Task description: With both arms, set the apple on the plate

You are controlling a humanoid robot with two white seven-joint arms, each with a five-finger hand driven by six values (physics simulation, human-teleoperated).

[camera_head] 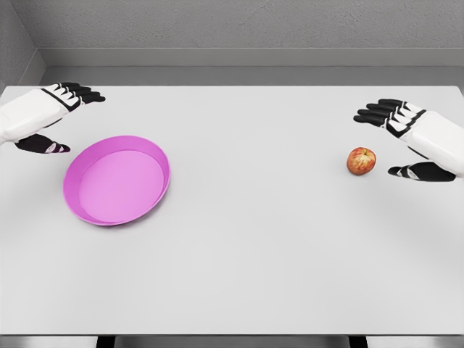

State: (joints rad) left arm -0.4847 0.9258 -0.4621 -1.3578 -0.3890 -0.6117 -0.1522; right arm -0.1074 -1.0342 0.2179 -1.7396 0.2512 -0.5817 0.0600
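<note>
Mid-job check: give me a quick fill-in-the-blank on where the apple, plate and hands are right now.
1. The apple lies on the table, beside the ____ hand.
2. The plate is colored ____.
3. The plate holds ____.
4. The left hand has its fingers ____.

Missing words: right; pink; nothing; open

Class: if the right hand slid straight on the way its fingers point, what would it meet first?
Probably the apple, just ahead of the open right hand, between fingers and thumb; depth is uncertain.
</note>
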